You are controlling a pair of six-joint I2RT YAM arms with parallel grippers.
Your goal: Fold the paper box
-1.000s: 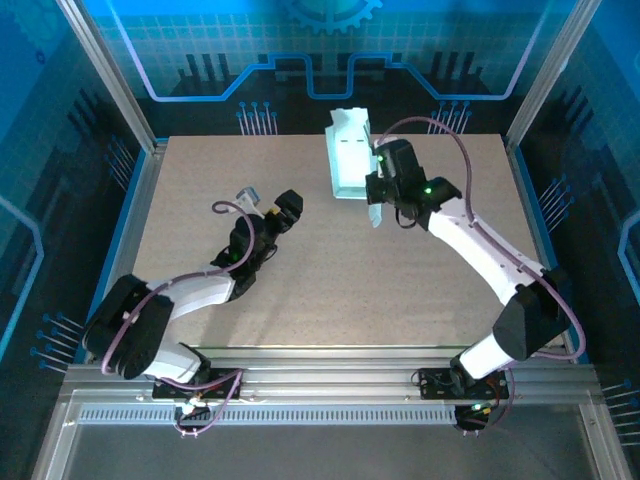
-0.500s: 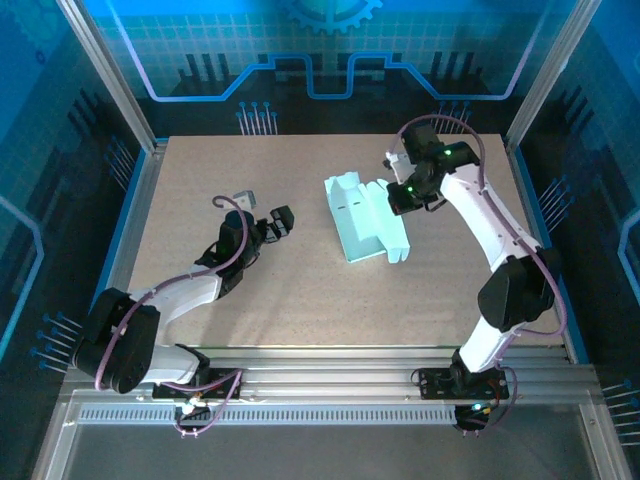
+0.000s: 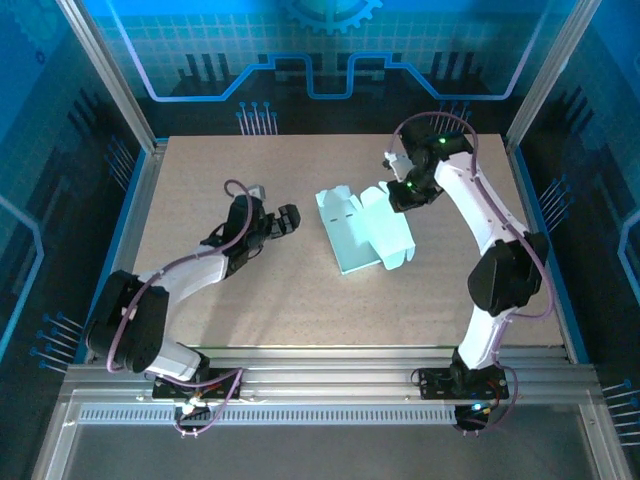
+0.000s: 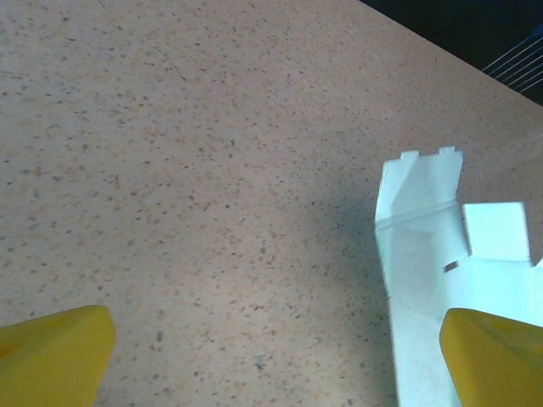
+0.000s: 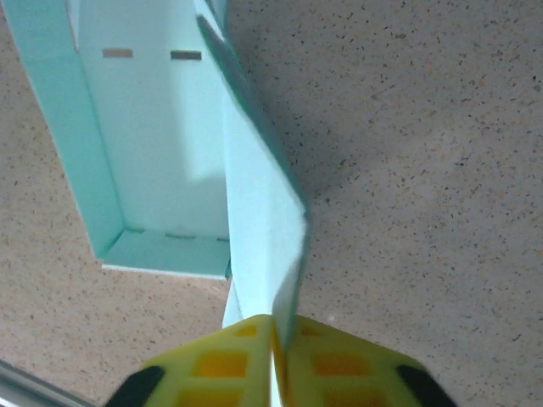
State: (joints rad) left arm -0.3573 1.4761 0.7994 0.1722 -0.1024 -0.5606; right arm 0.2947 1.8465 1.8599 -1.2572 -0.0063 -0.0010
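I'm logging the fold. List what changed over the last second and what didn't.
The right end effector, pinching a flap of the paper box, pulled it from the far edge of the table to the middle, turning it slightly. The left end effector moved lower beside the box. Unchanged: left end effector open, right one shut on the flap.

On my overhead view the paper box [image 3: 365, 232] lies flat on the table [image 3: 300, 310], which has more bare surface left of the box and in front of it than behind it. The right gripper [image 3: 398, 196] is at the box's far right corner, and on its wrist camera I see an upright side flap of the box between the fingertips. The left gripper [image 3: 286, 218] sits left of the box, near it but apart, facing it.
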